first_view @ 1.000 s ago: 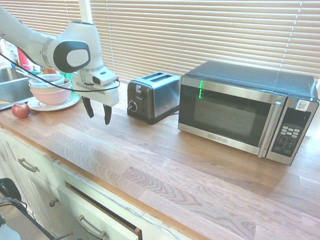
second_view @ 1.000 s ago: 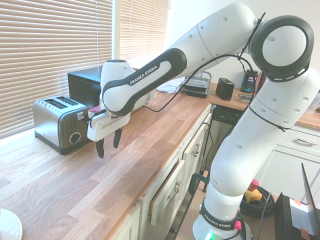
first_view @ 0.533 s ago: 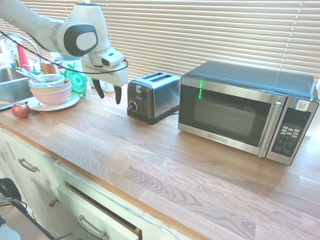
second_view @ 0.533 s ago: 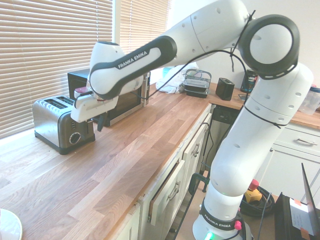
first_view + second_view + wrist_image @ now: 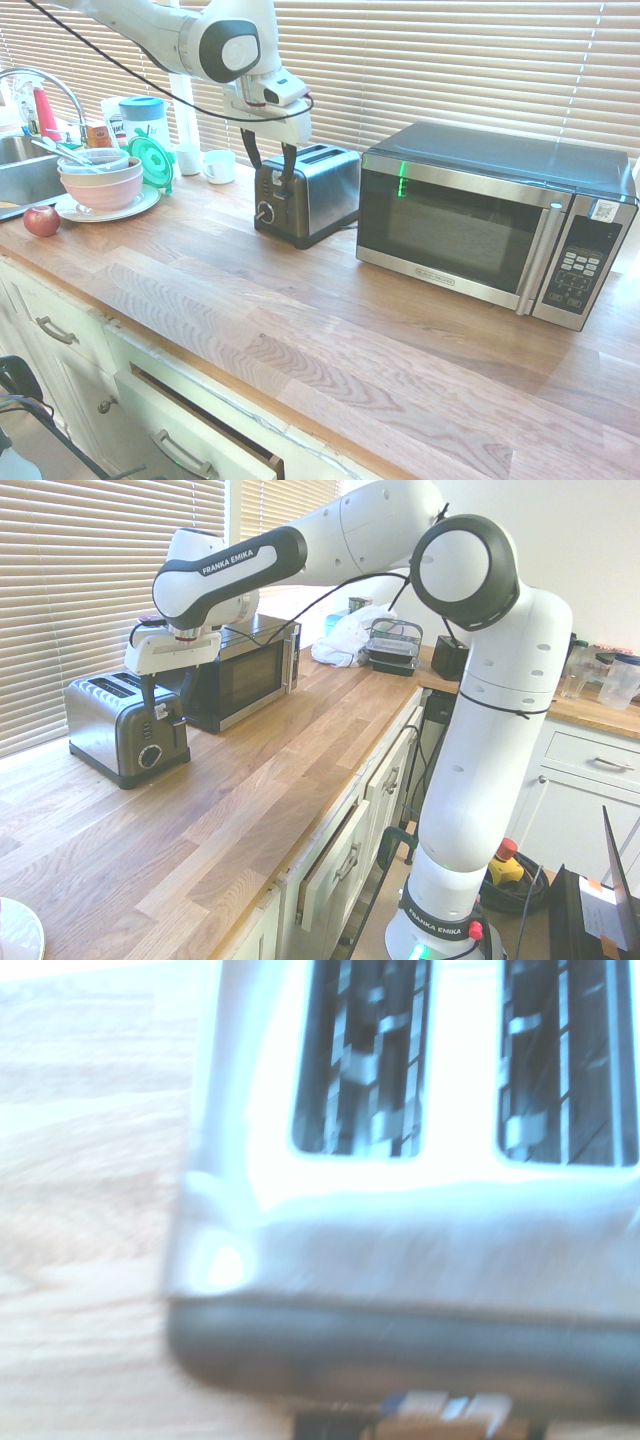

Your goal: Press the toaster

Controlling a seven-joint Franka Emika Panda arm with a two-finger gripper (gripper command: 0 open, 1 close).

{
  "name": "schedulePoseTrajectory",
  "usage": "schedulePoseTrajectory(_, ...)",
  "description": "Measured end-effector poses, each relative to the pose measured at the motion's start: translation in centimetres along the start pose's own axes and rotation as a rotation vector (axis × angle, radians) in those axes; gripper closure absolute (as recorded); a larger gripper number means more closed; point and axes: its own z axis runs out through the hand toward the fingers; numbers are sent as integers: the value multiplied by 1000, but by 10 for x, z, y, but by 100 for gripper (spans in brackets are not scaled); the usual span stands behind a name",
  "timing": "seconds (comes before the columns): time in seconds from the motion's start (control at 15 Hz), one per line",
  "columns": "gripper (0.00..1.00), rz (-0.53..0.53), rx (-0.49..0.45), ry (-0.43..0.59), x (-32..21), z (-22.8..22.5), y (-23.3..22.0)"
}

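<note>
- As the first exterior view runs from near to far, a cream drawer (image 5: 195,432) stands partly open under the wooden countertop (image 5: 300,330)
- Black-and-steel Black+Decker microwave (image 5: 455,220), door shut, on the countertop
- Two-slot brushed-steel toaster (image 5: 325,195), upright on the countertop between microwave and white mugs (image 5: 219,167), its black lever-and-knob end panel turned toward the open counter
- Franka two-finger gripper (image 5: 272,172), pointing down at the toaster's panel end, fingers wide apart with nothing between them; whether either touches the toaster, I can't tell
- Red apple (image 5: 41,221) beside a white plate (image 5: 122,212) bearing stacked bowls (image 5: 101,187)
- Slatted blinds (image 5: 420,60) behind
</note>
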Motion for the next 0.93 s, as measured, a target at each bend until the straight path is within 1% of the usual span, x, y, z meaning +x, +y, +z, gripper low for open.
schedulePoseTrajectory(0.07,0,5,-4,-6,5,5,0)
schedulePoseTrajectory(0.13,100,6,-10,-12,8,9,1)
schedulePoseTrajectory(0.93,100,-12,-10,-29,5,11,-1)
